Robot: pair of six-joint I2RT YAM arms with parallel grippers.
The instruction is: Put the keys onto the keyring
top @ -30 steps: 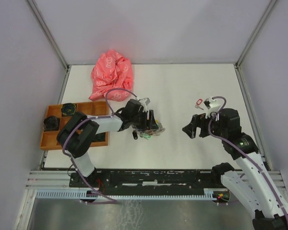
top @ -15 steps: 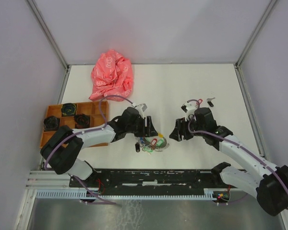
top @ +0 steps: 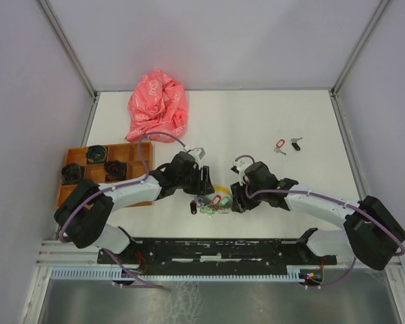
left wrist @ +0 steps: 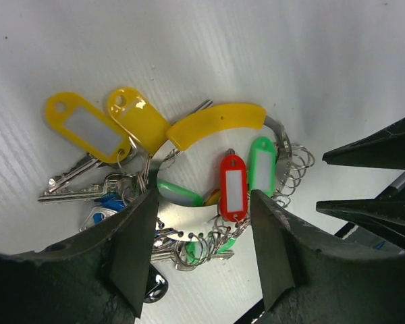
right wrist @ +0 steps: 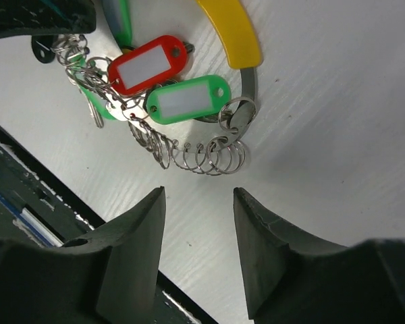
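The keyring point(top: 212, 202) lies near the table's front: a yellow arc handle point(left wrist: 216, 125), a perforated metal plate and several split rings with yellow, red and green tags. My left gripper point(top: 204, 185) is open just behind it, its jaws straddling the metal plate point(left wrist: 189, 219) without closing on it. To the keyring's right, my right gripper point(top: 235, 200) is open and empty, its fingertips point(right wrist: 143, 223) just short of the row of small rings point(right wrist: 209, 158). The keys lie loose at the back right: a red-headed one point(top: 279, 144) and a black-headed one point(top: 296, 143).
A crumpled pink bag point(top: 157, 106) sits at the back left. An orange divided tray point(top: 71, 197) with black parts stands at the left edge. A small black fob point(top: 192, 208) lies beside the keyring. The black front rail point(top: 209, 247) runs close in front of the right fingers.
The right arm swung left from beside the two loose keys to the keyring, and its jaws narrowed. The keyring sits nearer the front edge. The left jaws closed slightly.
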